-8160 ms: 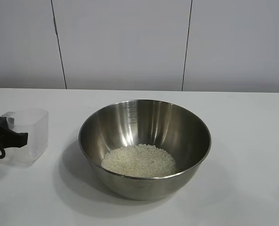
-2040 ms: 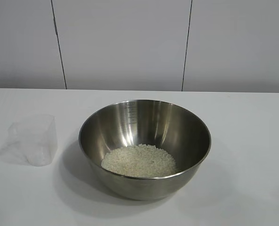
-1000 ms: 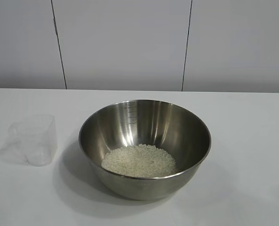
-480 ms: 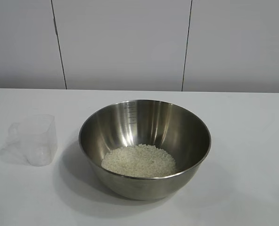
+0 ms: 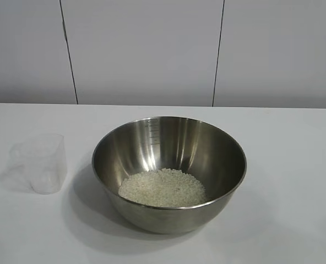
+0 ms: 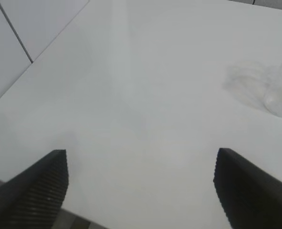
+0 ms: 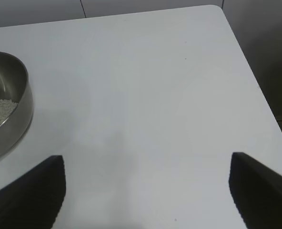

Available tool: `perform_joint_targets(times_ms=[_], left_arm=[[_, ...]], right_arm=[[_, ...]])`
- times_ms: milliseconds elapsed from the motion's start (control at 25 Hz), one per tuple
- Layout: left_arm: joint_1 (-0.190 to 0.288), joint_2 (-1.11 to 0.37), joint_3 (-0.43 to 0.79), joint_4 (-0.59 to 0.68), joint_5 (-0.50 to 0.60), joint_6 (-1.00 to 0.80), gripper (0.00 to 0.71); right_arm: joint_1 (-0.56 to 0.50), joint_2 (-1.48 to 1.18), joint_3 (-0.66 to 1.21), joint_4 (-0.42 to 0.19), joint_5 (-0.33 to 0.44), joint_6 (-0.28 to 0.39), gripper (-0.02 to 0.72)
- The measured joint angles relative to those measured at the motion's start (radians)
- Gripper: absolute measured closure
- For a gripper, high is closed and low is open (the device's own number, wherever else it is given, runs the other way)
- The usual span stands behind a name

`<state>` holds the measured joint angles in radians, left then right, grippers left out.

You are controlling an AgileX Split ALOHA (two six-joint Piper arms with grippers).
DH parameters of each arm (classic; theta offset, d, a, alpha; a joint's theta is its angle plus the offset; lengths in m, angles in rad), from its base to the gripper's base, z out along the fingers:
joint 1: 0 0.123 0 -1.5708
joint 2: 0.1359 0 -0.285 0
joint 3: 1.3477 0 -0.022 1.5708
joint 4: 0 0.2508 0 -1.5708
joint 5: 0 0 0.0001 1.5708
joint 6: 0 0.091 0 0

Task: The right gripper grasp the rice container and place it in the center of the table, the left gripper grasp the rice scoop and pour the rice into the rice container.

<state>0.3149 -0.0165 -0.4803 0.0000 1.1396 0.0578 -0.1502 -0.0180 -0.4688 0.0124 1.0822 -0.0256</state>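
The steel rice container (image 5: pixel 169 173) stands in the middle of the white table (image 5: pixel 295 165) with a heap of rice (image 5: pixel 162 187) in its bottom. The clear plastic rice scoop (image 5: pixel 41 163) stands upright and empty to the bowl's left, apart from it. Neither gripper shows in the exterior view. In the left wrist view my left gripper (image 6: pixel 141 164) is open and empty above bare table, with the scoop (image 6: pixel 274 88) far off. In the right wrist view my right gripper (image 7: pixel 148 167) is open and empty over bare table, with the bowl (image 7: pixel 7 105) off to one side.
A grey panelled wall (image 5: pixel 146 52) runs behind the table. The table's corner and edge (image 7: pixel 226 28) show in the right wrist view, with dark floor beyond.
The left gripper, shut on the scoop 8.2 s ago, has let it go and left the exterior view. The scoop now stands slightly nearer the bowl. Nothing moved in the last second.
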Motion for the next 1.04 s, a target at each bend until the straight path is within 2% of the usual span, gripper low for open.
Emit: perform_joint_targets(times_ms=[280, 600, 1040], left_arm=[[-0.005, 0.000, 0.001, 0.000, -0.010, -0.001, 0.105], [-0.093, 0.000, 0.001, 0.000, -0.010, -0.001, 0.105], [-0.100, 0.000, 0.001, 0.000, -0.010, -0.001, 0.105]], right_arm=[[0.000, 0.000, 0.000, 0.000, -0.001, 0.000, 0.064], [0.000, 0.000, 0.000, 0.000, -0.001, 0.000, 0.064], [0.000, 0.000, 0.000, 0.000, -0.001, 0.000, 0.064]])
